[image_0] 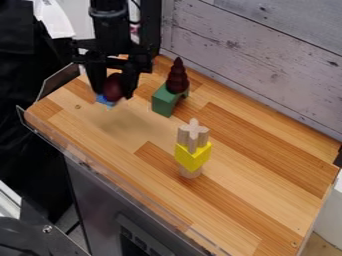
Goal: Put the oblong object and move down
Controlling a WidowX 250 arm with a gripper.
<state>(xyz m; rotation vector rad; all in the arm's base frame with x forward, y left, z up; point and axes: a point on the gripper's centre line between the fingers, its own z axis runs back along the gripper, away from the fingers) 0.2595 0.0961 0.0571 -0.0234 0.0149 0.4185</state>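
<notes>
The gripper (114, 93) hangs over the board's upper left part, with its two fingers against either side of a dark red oblong object (113, 86). A small blue piece (103, 100) shows just under the oblong object, by the left fingertip; whether the two touch, I cannot tell. The fingers partly hide the sides of the oblong object.
Right of the gripper, a green block (163, 101) stands with a dark red ridged cone (177, 77) on top. Near the middle, a yellow block (192, 156) sits on a round wooden piece, topped by a wooden cross-shaped piece (193, 134). A plank wall (260, 60) runs behind.
</notes>
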